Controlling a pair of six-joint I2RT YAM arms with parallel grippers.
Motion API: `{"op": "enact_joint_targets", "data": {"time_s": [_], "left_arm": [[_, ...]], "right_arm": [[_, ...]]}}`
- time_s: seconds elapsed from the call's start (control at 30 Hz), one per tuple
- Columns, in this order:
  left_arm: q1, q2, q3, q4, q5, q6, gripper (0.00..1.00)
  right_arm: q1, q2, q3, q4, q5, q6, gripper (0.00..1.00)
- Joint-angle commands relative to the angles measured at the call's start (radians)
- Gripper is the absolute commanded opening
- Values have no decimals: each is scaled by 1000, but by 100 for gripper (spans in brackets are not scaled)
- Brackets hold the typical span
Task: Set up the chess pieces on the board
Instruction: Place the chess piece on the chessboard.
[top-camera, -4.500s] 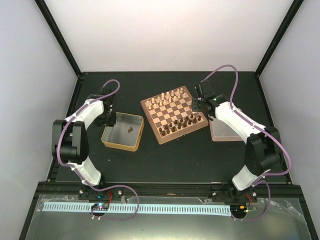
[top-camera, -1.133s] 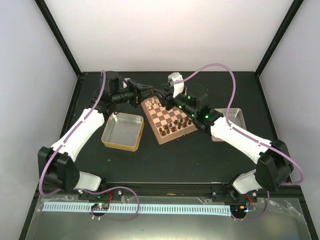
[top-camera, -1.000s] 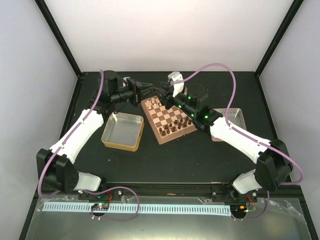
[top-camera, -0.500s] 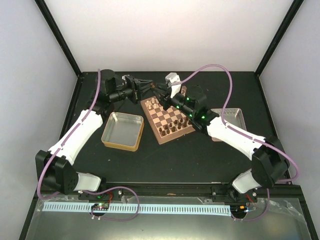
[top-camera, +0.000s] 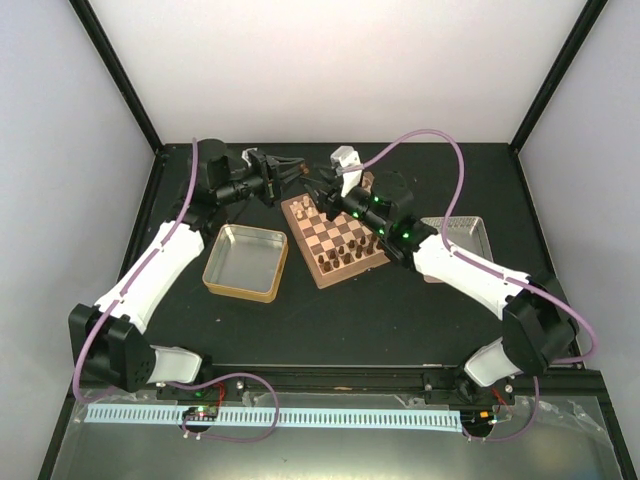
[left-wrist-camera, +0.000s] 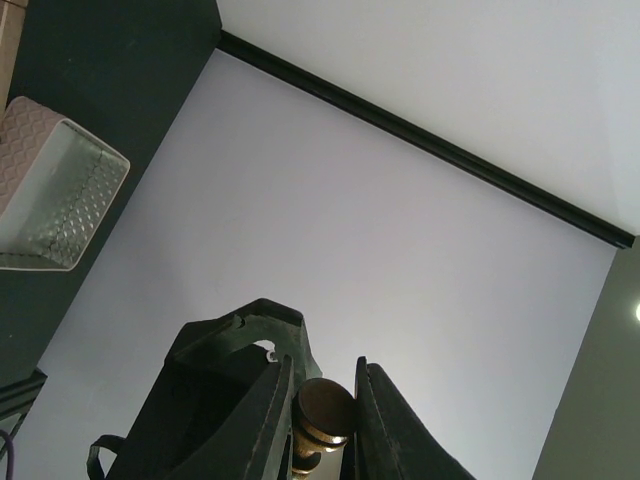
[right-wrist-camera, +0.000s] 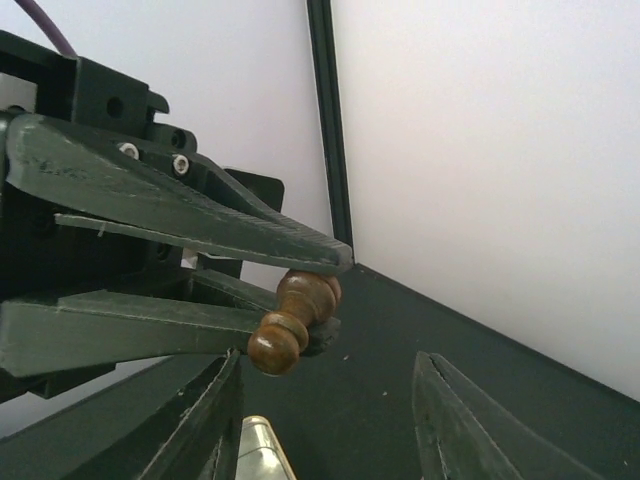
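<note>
Your left gripper (top-camera: 290, 168) is held up above the far edge of the desk (top-camera: 350, 320), just beyond the far left corner of the board (top-camera: 335, 232), and its jaws are clamped on one dark-brown chess piece (right-wrist-camera: 290, 322). In the right wrist view the piece sticks out slantwise from between the two finger ends, round head lowest. In the left wrist view (left-wrist-camera: 322, 375) you see the same piece (left-wrist-camera: 322, 418) end-on, pinched between the pads. Your right gripper (top-camera: 318, 185) faces the left one from close by, over the board's far left corner, and its jaws are spread wide with nothing in them (right-wrist-camera: 330, 357). The piece sits above the gap and does not touch either finger. The board lies turned at an angle in the far middle of the desk. The other dark-brown chessmen (top-camera: 355, 245) stand along its near right side and the pale chessmen (top-camera: 312, 207) along its far left side. A gold-rimmed tin (top-camera: 246, 262) sits just beside the board toward the left edge. A patterned tin (top-camera: 462, 228) lies toward the right edge, partly under your right arm.
</note>
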Motion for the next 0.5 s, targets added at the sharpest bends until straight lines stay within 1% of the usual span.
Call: {"op": "enact_joint_targets", "data": {"time_s": [0.0,0.13,0.23,0.27,0.47], "left_arm": [[-6,-24,-7,21,37,-52,12],[-6,-25,-13,23,40,-52,12],[-6,-28,-21,24,43,-53,12],[-6,-28,-22,25,43,-54,12],[-6,-31,-26,34,51,-60,12]], "right_arm": [[6,-51,-46,132,-13,-18,48],[6,-46,-28,136,0,-5,47],[5,-41,-26,141,-9,-2,35],[6,-41,-27,144,-9,-1,32],[6,-19,-5,127,-10,15,32]]}}
